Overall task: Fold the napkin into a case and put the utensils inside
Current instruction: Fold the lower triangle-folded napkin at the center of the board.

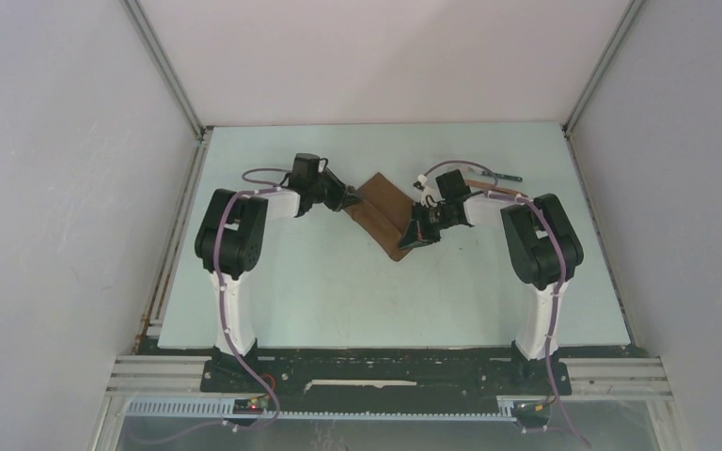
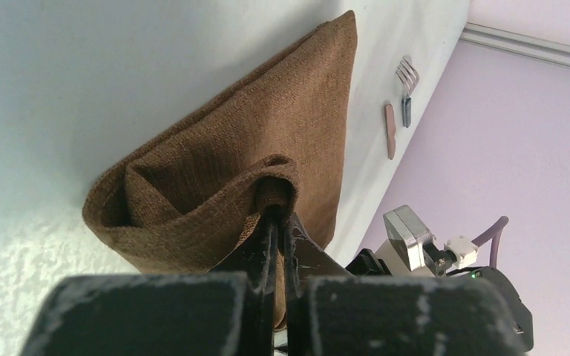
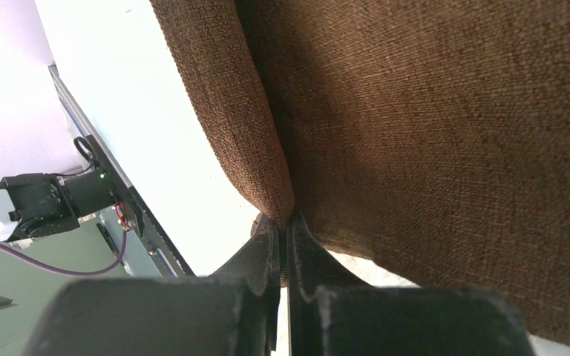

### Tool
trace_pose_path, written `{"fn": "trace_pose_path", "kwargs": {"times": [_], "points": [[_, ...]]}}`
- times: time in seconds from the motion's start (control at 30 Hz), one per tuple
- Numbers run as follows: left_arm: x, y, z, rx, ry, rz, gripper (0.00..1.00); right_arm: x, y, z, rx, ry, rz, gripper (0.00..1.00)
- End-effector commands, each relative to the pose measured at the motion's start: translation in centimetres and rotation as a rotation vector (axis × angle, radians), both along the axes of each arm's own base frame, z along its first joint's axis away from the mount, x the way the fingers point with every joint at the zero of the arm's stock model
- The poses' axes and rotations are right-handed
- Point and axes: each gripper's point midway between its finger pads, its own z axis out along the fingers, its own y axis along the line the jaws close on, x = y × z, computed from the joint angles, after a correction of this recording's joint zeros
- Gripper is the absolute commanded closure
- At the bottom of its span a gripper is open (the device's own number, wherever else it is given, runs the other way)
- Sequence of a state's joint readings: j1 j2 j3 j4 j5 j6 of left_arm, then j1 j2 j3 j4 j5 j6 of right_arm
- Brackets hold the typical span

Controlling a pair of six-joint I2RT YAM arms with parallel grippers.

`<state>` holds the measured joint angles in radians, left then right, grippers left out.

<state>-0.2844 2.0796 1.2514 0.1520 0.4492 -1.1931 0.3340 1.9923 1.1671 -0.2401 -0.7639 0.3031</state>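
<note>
One napkin (image 1: pixel 383 209), dark brown, part-folded, on the table (image 1: pixel 338 291). At its near corner the right gripper (image 1: pixel 412 235) is pinched tight on cloth, and the wrist hides that edge. On its left fold the left gripper (image 1: pixel 350 199) is clamped likewise (cloth bunched over the tips). Beyond the napkin to the right lie the fork (image 2: pixel 407 80) and knife (image 2: pixel 390 130), apart from it and barely legible from above.

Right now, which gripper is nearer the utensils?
Right. The right gripper pinches the napkin on the side toward the utensils; the left gripper pinches its opposite edge, farther off.
</note>
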Motion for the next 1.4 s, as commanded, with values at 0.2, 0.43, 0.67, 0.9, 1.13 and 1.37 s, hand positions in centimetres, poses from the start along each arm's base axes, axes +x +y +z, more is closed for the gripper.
{"fn": "trace_pose_path", "kwargs": {"times": [0.2,0.43,0.67,0.9,1.13,1.37], "points": [[1.5,-0.7,-0.3,0.01,-0.028,-0.022,1.0,0.5,-0.6,-1.5,-0.036,0.029,-0.032,1.0],[1.7,-1.0,-1.0,0.01,-0.017,-0.031,1.0,0.7,-0.8,-1.8,-0.055,0.032,-0.035,1.0],[1.7,-1.1,-1.8,0.013,-0.004,-0.035,1.0,1.0,-0.9,-1.3,-0.077,0.013,-0.038,0.99],[2.0,-1.1,-1.8,0.012,-0.006,-0.032,1.0,1.3,-0.8,-0.6,-0.096,-0.008,-0.031,0.96],[2.2,-1.2,-0.7,0.003,-0.026,-0.028,1.0,1.4,-1.1,-0.7,-0.11,-0.014,-0.038,0.97],[2.3,-1.3,-0.4,-0.012,-0.03,-0.022,1.0,1.8,-1.4,-0.9,-0.123,-0.013,-0.047,0.97]]}}
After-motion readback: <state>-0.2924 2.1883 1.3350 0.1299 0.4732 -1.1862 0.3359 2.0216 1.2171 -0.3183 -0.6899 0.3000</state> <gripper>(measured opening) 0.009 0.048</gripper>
